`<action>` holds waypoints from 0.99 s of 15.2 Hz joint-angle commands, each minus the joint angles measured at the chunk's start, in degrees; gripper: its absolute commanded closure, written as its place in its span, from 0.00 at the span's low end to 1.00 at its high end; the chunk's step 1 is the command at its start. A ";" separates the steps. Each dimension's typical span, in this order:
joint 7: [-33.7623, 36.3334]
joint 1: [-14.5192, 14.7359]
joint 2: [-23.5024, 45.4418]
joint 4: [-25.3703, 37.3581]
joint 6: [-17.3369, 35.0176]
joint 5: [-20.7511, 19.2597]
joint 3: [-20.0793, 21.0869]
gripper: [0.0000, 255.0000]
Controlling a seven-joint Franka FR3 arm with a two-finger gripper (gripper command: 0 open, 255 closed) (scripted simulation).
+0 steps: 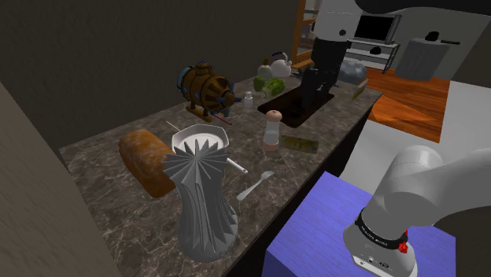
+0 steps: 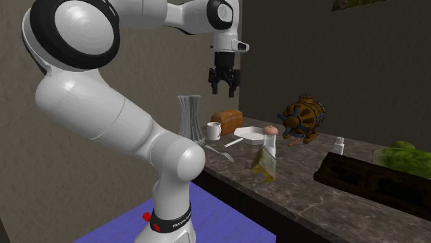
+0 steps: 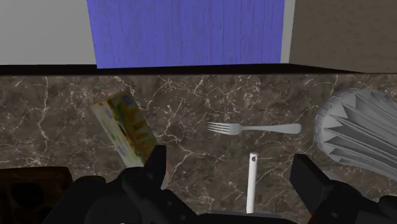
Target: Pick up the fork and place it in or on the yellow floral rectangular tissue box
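yellow flowers mark the tissue box [image 3: 125,129], which lies on the dark marbled counter [image 3: 51,121] at about ten o'clock from the gripper [image 3: 229,167]. that is the drop-off, so i leave it alone for now. i judge the step in hand to be the approach to the fork [image 3: 254,128]. to do it well i turn the wrist a quarter, so the fingers straddle the thin handle across its width. then i come straight down and close near mid-handle, clear of the white stick [image 3: 252,181] at the fork's six o'clock and the grey fluted vase [image 3: 356,130] at its three. the fingers stand wide apart, holding nothing. the fork lies flat, tines toward the box, at about one o'clock from the gripper's middle and well below it.
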 commanded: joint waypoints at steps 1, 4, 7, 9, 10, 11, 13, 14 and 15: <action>0.00 0.00 0.00 0.00 0.00 0.00 0.00 0.00; 10.25 -2.49 -0.67 -5.27 4.35 3.39 3.76 0.00; 20.31 -4.80 -0.44 -9.79 9.06 7.04 7.80 0.00; 26.93 -6.23 0.27 -12.37 12.44 9.55 10.63 0.00; 30.21 -6.92 0.80 -13.53 14.21 10.82 12.07 0.00; 33.49 -7.59 1.46 -14.60 16.04 12.08 13.53 0.00; 39.96 -8.95 3.14 -16.47 19.86 14.60 16.53 0.00; 43.18 -9.63 4.18 -17.27 21.86 15.83 18.04 0.00; 46.39 -10.30 5.36 -17.98 23.92 17.02 19.56 0.00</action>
